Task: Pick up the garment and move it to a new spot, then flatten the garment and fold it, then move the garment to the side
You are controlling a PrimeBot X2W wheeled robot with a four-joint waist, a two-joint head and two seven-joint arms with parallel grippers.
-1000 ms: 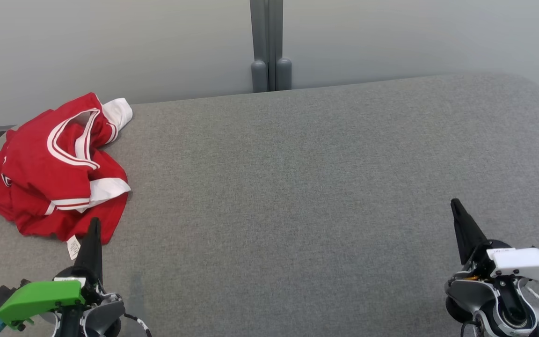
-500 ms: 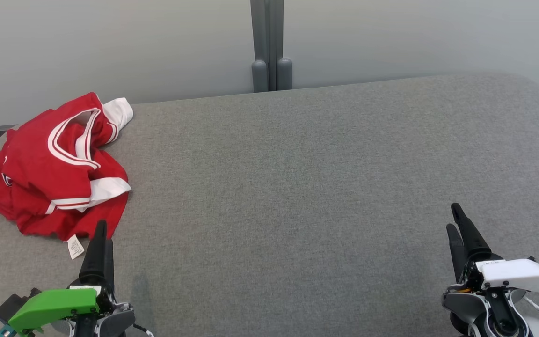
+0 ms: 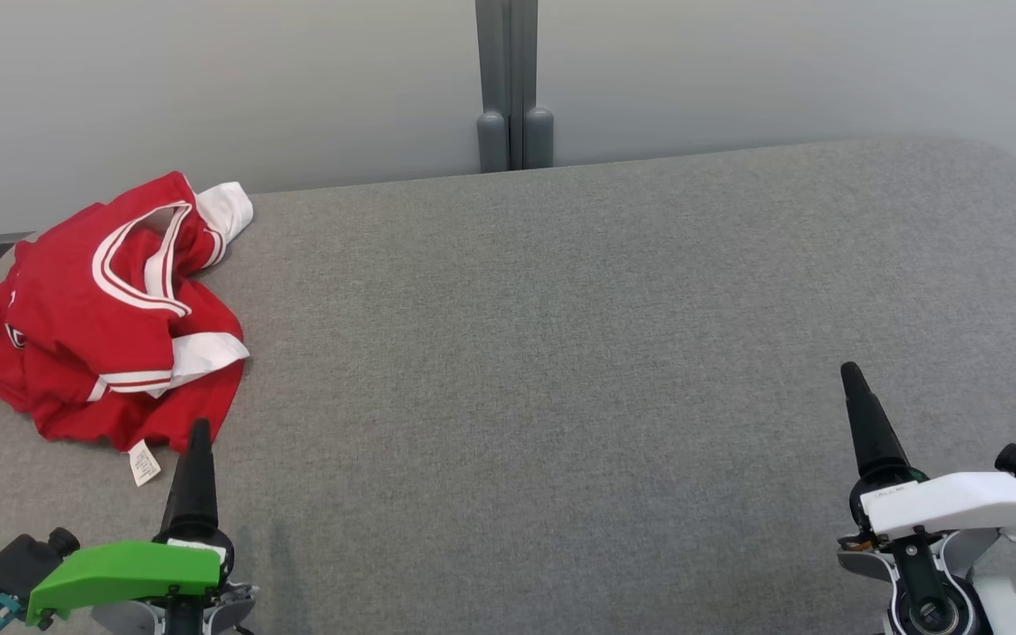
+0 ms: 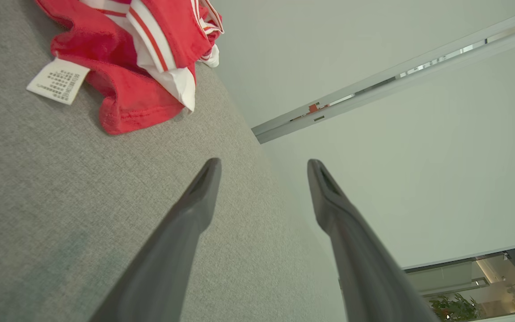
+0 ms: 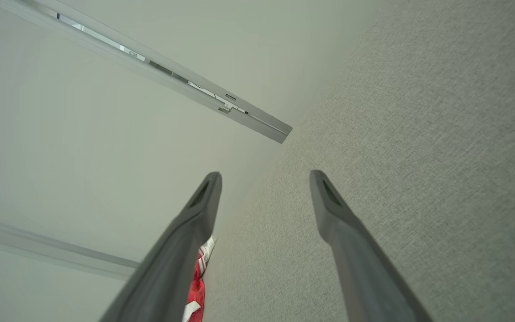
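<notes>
Red-and-white garment (image 3: 102, 317) lies crumpled at the far left edge of the grey cushion (image 3: 561, 353). Left gripper (image 4: 264, 166), near its hem, and right gripper (image 5: 265, 178), well apart, both have fingers spread and hold nothing. Risk: pinching one loose fold could drag the bunch off the edge. Care label (image 4: 58, 80) — print too small to read.

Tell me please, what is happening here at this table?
A two-armed robot faces a red garment, which lies crumpled at the far left of the grey table. Nothing is held: the left gripper and the right gripper are both open. The left one points at the garment's near edge, not touching.
</notes>
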